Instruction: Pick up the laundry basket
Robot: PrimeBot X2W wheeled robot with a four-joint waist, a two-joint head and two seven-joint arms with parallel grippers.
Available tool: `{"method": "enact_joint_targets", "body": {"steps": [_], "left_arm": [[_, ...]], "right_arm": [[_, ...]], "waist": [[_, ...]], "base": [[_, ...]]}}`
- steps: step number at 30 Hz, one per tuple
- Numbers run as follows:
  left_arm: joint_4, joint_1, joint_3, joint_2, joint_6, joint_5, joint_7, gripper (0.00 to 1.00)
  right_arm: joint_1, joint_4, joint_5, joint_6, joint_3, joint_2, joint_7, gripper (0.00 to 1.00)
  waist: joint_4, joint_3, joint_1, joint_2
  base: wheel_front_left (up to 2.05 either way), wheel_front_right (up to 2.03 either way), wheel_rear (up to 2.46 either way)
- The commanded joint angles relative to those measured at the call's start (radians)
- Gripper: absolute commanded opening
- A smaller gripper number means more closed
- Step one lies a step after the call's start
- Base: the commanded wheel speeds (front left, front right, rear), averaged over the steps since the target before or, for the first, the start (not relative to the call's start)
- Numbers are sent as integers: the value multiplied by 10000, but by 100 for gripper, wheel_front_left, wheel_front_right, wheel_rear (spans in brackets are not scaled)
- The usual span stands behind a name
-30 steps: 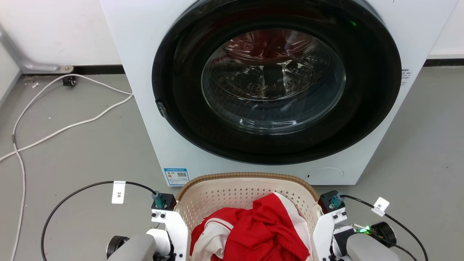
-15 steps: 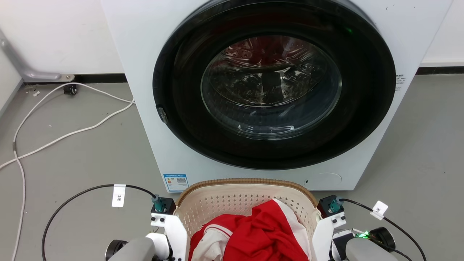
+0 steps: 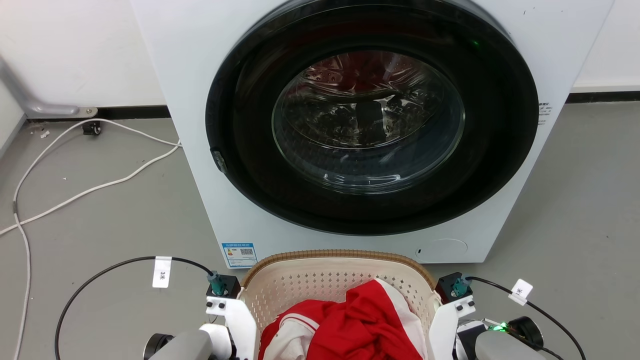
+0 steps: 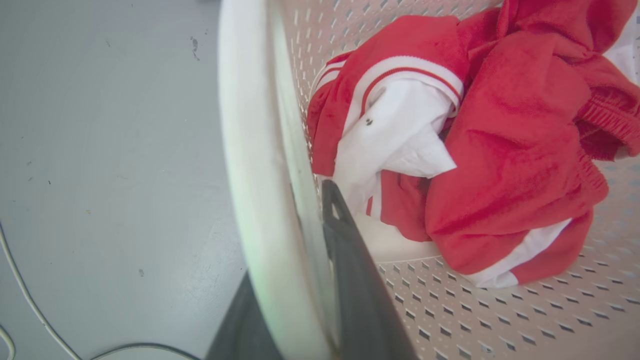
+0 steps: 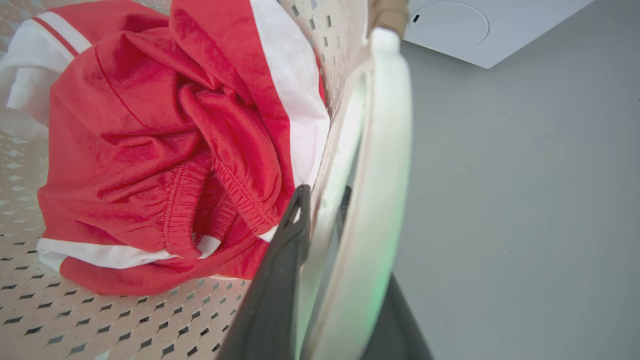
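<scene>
The laundry basket (image 3: 340,256), holding red and white clothes (image 3: 360,325), is just before the lower front of the washing machine (image 3: 200,150). The left gripper (image 4: 290,235) pinches its left handle (image 4: 250,150) between both fingers; the right gripper (image 5: 325,215) pinches the right handle (image 5: 385,150).

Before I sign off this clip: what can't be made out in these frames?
- Head view: near half and base of the laundry basket, cut off by the bottom edge.
- Left wrist view: outer fingertip of the left gripper, behind the left handle.
- Right wrist view: outer fingertip of the right gripper, behind the right handle.
- Head view: blue label on the washing machine, too small to read.
</scene>
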Motion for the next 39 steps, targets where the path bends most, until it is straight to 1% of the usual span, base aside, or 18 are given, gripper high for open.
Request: {"method": "enact_joint_targets", "body": {"steps": [1,18,39], "left_arm": [[-47,-95,-23,49,-62,-47,-165,0],[9,-150,-354,53,-61,-396,-255,0],[55,-183,-705,61,-61,-782,-334,0]], "right_arm": [[139,21,6,133,165,35,50,0],[44,72,521,134,694,-69,-77,0],[-34,102,970,133,1103,-130,-105,0]], "waist": [[-11,1,0,-1],[-46,5,0,-1],[-45,11,0,-1]], "base": [[0,0,0],[0,0,0],[0,0,0]]}}
